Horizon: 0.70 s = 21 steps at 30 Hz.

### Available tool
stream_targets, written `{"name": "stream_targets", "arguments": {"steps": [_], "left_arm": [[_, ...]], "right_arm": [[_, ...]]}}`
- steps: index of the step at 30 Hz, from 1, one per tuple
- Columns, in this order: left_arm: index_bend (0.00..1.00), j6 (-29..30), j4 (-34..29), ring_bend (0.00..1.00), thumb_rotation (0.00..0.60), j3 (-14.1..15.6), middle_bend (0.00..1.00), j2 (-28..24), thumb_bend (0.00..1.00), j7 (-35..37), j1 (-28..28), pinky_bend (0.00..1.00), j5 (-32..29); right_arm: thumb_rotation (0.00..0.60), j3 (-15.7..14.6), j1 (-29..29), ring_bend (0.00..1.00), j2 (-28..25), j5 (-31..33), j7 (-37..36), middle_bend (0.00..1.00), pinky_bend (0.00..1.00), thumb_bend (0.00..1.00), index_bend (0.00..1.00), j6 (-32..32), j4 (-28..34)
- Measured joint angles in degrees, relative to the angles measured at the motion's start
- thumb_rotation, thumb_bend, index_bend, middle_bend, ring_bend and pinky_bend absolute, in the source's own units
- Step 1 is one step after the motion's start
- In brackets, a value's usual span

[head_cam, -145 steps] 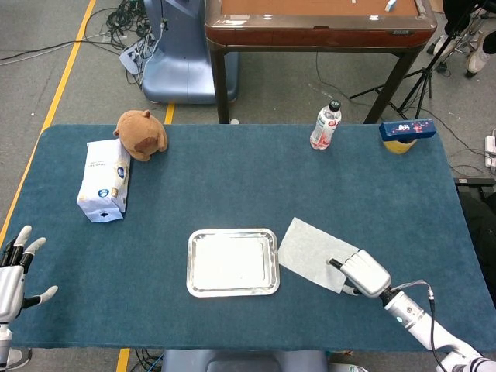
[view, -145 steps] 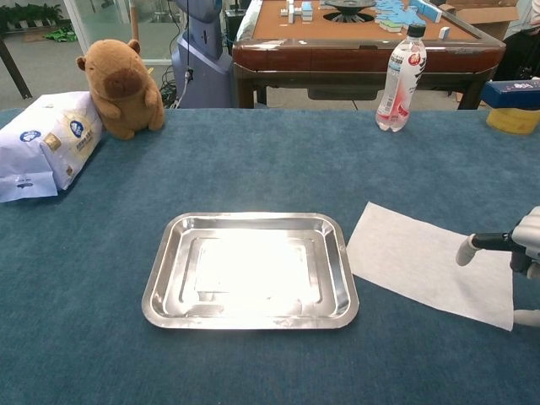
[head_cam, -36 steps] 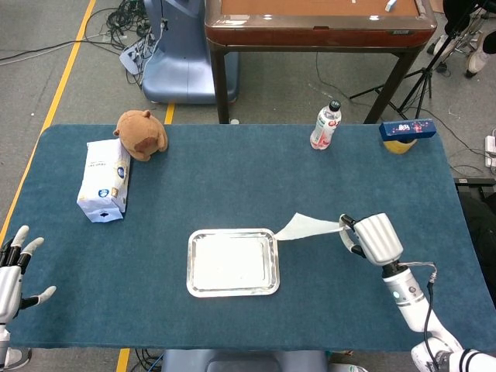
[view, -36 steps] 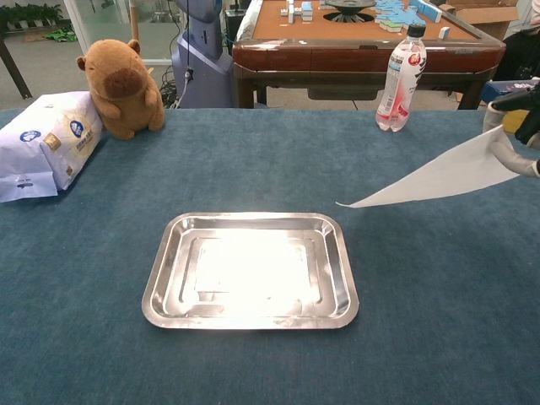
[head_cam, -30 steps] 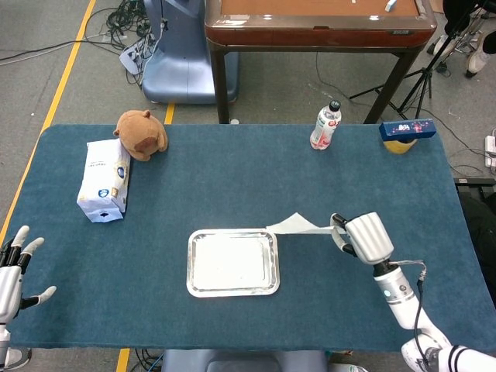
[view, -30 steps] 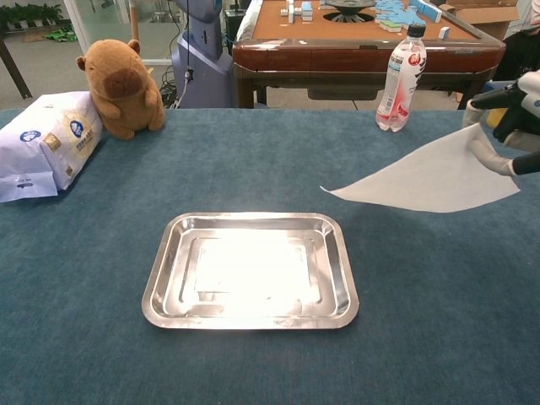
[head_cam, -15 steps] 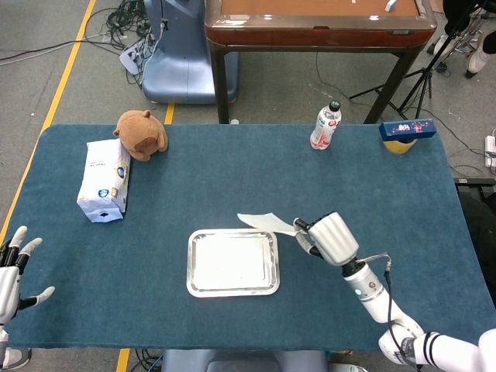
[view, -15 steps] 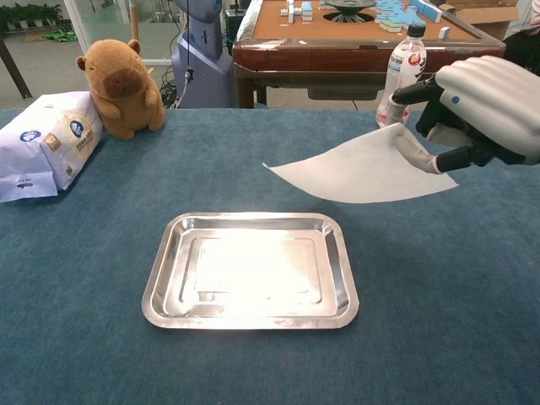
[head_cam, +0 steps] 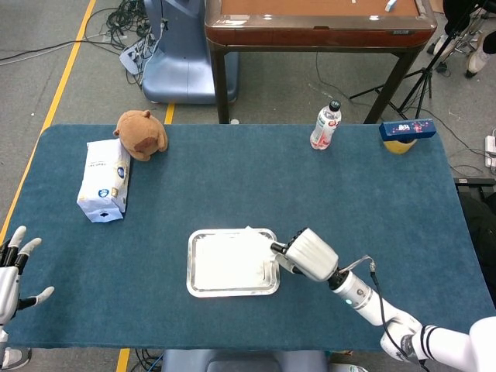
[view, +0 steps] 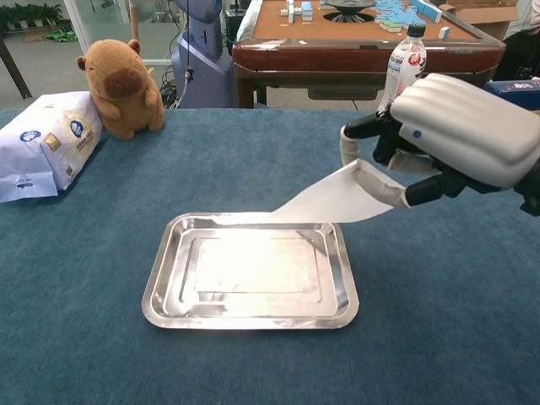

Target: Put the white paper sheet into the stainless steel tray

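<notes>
The right hand (view: 439, 139) pinches one end of the white paper sheet (view: 325, 201) above the rectangular stainless steel tray (view: 160, 287), the sheet's free end draping onto the tray's far rim near the table's middle. The left hand (head_cam: 12, 271) hovers with fingers spread at the front-left corner.

Right hand (head_cam: 310, 255) holding white paper sheet (head_cam: 242, 248) over stainless steel tray (head_cam: 192, 267), left hand (head_cam: 11, 271) spread

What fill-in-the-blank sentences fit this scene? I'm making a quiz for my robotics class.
1. The right hand holds the ____ above the tray.
2. The sheet's free end hangs down onto the ____ rim of the tray.
3. The plush toy sits beside the white ____ .
4. The left hand is holding ____ .

Missing words: paper sheet; far; bag; nothing
</notes>
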<state>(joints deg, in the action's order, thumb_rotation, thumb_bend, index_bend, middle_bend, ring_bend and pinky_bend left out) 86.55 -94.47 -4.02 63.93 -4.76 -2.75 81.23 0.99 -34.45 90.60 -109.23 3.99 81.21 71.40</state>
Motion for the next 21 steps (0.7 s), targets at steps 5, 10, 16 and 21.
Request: {"name": "stream_targets", "arguments": {"steps": [5,10,16,21], "left_arm": [[0.18,0.07,-0.03,0.00,0.600,0.00,0.00,-0.05,0.00,0.04,0.05,0.32,0.01],[0.18,0.04,-0.09,0.00,0.600,0.01,0.00,-0.08,0.00,0.03,0.05,0.32,0.00],[0.18,-0.02,-0.14,0.00,0.600,0.02,0.00,-0.06,0.00,-0.07,0.03,0.32,-0.01],[0.18,-0.19,-0.10,0.00,0.600,-0.02,0.00,-0.01,0.00,-0.16,-0.03,0.32,-0.18]], "right_arm": [[0.600,-1.53,-0.63,1.00,-0.37,-1.67,-0.87,1.00,1.00,0.52,0.61,0.62,-0.64],[0.600,-2.50,-0.72,1.00,-0.59,-2.07,-1.54,1.00,1.00,0.52,0.61,0.65,-1.42],[0.600,-3.26,-0.78,1.00,-0.87,-1.94,-1.58,1.00,1.00,0.52,0.61,-0.02,-2.99],[0.600,-4.00,-0.90,1.00,-1.05,-2.15,-1.63,1.00,1.00,0.51,0.61,-0.20,-4.30]]}}
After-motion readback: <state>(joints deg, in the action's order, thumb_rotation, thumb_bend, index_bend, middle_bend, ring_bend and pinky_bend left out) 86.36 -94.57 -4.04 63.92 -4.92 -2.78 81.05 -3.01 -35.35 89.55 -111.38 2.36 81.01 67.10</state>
